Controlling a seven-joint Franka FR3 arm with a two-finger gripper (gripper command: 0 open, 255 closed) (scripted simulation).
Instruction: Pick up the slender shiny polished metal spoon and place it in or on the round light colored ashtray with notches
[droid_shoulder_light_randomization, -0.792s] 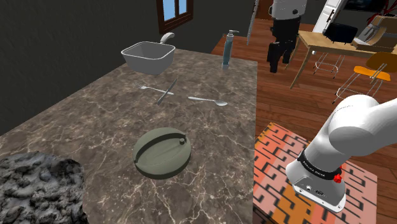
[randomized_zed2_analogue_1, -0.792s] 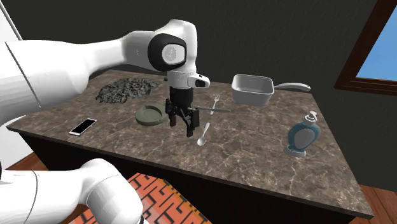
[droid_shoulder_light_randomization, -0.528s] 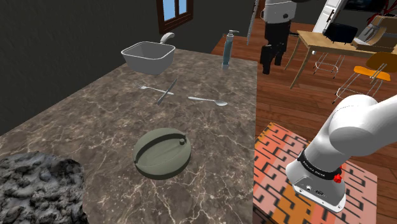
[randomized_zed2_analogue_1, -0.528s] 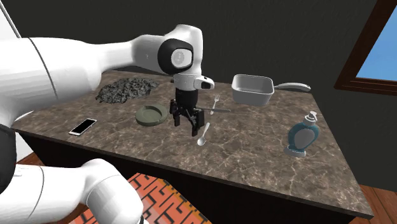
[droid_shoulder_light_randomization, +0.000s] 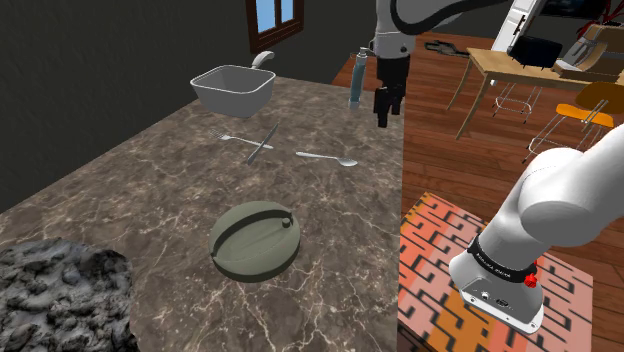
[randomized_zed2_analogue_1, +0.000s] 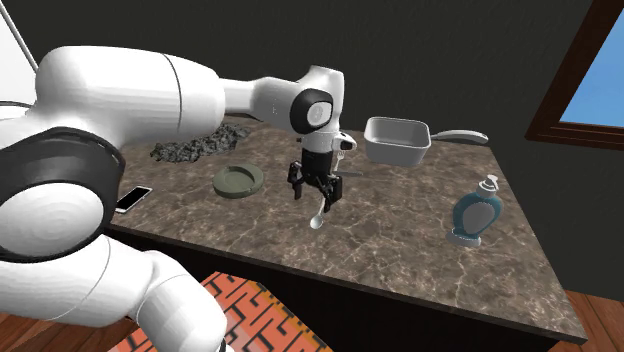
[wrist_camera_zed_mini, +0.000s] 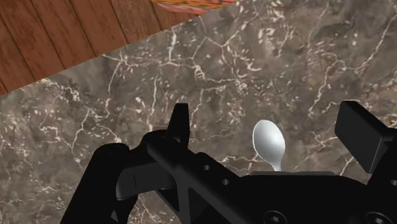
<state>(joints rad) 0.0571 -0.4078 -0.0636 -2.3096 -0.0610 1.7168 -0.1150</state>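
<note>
Just changed: your jaws have moved in and now hang over the spoon. In the shoulder view they have come in from over the wooden floor toward the tabletop.
Meaning for the task: the approach looks nearly lined up to me. You have not gripped anything yet, so the descent, the pinch and the carry to the ashtray are all ahead of you.
Jaws: spread wide, empty and pointing down. In the wrist view the spoon's bowl lies on the marble between them, and neither side touches it.
Spoon, place: it lies flat on the tabletop, apart from the ashtray. The fork and knife lie near its handle end, farther from the stand. In the second exterior view the soap dispenser stands well off to its right.
Spoon, look: slender, pale silver and glossy, with a small oval bowl and a thin straight handle. The bowl end is turned toward the tabletop's edge on the stand's side, and the handle runs back beneath the jaws.
Spoon, handling: it sits very low on the marble, so I expect you must come right down to the surface before closing.
Ashtray: round with a raised rim and a small notch. It is drawn dull grey-green rather than light, and it is empty.
</note>
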